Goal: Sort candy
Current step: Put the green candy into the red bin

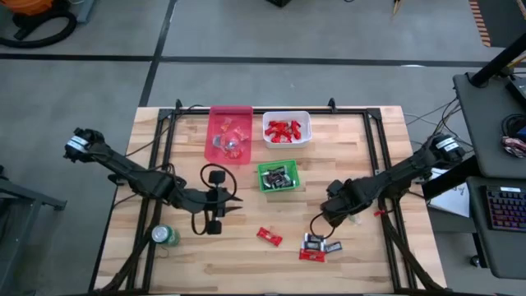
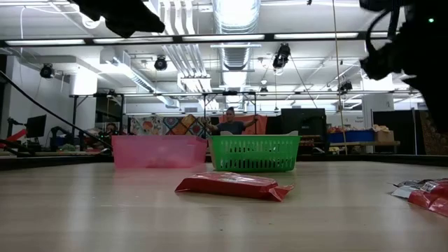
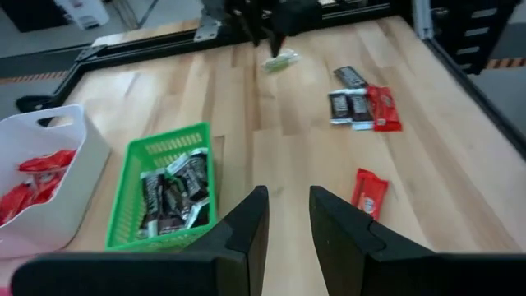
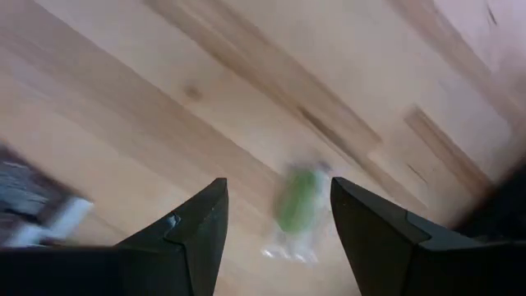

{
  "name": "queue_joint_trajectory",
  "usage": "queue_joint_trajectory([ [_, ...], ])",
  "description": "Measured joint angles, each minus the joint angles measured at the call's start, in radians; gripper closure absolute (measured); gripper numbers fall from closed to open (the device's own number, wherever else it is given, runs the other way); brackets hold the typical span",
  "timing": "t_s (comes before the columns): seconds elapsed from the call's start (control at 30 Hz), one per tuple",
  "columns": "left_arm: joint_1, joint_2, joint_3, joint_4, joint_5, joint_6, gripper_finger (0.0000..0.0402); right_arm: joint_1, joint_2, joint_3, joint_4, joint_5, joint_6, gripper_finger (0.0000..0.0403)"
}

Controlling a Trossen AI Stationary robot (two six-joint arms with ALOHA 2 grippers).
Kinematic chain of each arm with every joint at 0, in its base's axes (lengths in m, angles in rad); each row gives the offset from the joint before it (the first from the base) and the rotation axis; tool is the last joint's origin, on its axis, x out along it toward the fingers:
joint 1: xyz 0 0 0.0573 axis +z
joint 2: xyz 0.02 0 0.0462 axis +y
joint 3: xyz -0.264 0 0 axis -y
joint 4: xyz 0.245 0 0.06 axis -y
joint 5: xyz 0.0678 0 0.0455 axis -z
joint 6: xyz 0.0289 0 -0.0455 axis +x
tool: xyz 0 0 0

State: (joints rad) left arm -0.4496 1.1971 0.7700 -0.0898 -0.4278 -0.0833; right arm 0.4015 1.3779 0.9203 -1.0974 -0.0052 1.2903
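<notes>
Candy lies loose on the wooden table: one red-wrapped sweet (image 1: 269, 237) near the middle front, a cluster of dark and red sweets (image 1: 316, 247) to its right, and a green-wrapped sweet (image 4: 296, 201). My right gripper (image 4: 278, 215) points down, open, over the green sweet. Its fingers stand on either side of the sweet and above it. My left gripper (image 3: 288, 218) hovers over the table's middle, slanting down toward the right. It is open by a narrow gap and holds nothing. The green bin (image 1: 278, 177) holds dark sweets; the white bin (image 1: 286, 129) holds red ones.
A pink bin (image 1: 230, 131) with a few clear-wrapped pieces stands at the far side beside the white bin. A green can (image 1: 164, 236) stands at the near left. A black frame (image 1: 164, 140) borders the table. A person (image 2: 229, 123) sits in the room far behind the table.
</notes>
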Motion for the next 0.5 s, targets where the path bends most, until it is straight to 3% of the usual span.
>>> queue_joint_trajectory([
  [0.5,0.000,0.050,0.000,0.006,-0.026,-0.005,0.0328,0.000,0.115,-0.107,0.018,-0.194,-0.028,0.0197],
])
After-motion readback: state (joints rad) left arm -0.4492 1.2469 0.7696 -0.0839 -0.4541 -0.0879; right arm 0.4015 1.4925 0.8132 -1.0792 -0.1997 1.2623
